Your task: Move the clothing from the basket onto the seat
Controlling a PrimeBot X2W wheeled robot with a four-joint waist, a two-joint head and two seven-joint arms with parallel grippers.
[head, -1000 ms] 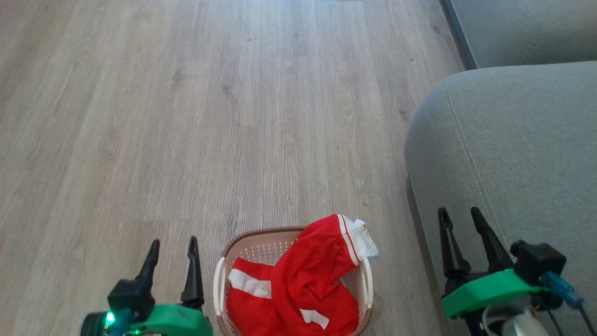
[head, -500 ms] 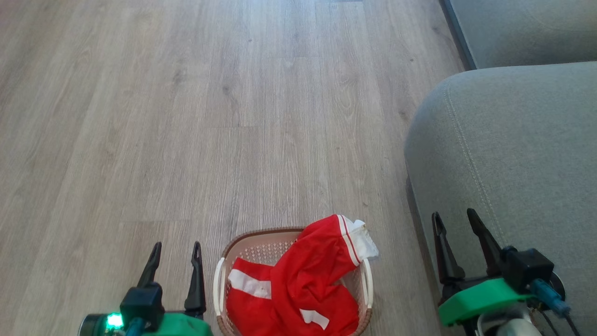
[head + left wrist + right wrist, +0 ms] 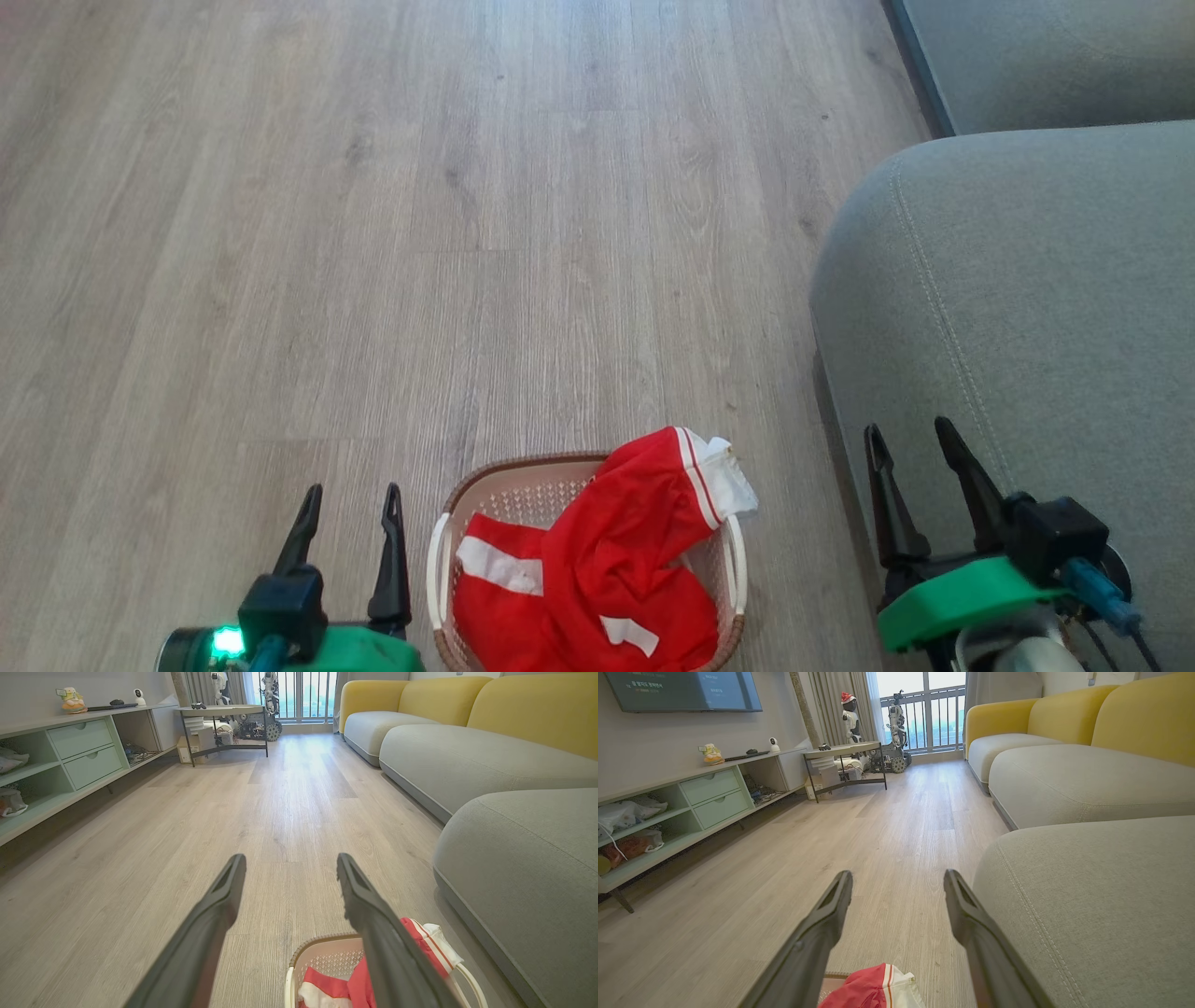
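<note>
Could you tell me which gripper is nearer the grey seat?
The right gripper, right beside the seat; the left gripper is on the far side of the basket.

At lower left, the left gripper point(image 3: 354, 489) has two long black fingers point(image 3: 389, 560) tapering to points. They sit in a black block point(image 3: 280, 602) on a bright green mount point(image 3: 359, 649), beside a lit green lamp point(image 3: 224, 641). At lower right, the right gripper point(image 3: 907, 427) is built alike, with a blue plug point(image 3: 1094, 581) and thin dark cables point(image 3: 1146, 644).
</note>
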